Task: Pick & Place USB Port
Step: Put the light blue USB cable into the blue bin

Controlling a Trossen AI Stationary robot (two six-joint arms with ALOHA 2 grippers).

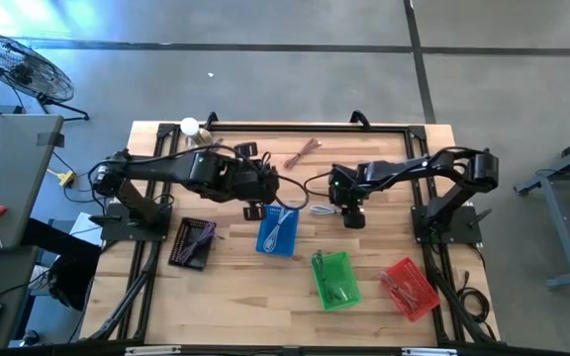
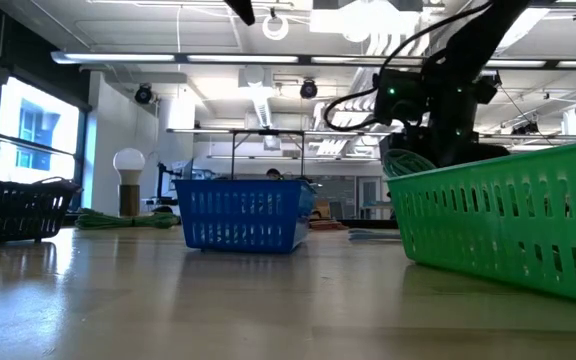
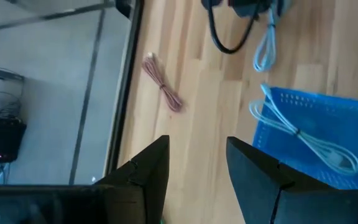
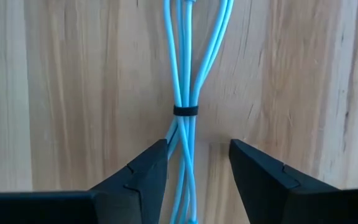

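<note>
Two pincers released, right pincer (image 4: 194,171) straddling light-blue cable (image 4: 182,74), left pincer (image 3: 197,165) above blue basket (image 3: 328,124)

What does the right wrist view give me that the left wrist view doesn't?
Only the right wrist view: the right pincer open, straddling a tied light blue cable lying on the bare wood, a black band around its middle.

Only the left wrist view: the open, empty left pincer, the blue basket with a pale cable draped over it, a pinkish cable near the table edge, and floor beyond.

Both: the wooden table, and the light blue cable, which shows in the left wrist view as a far-off loop.
</note>
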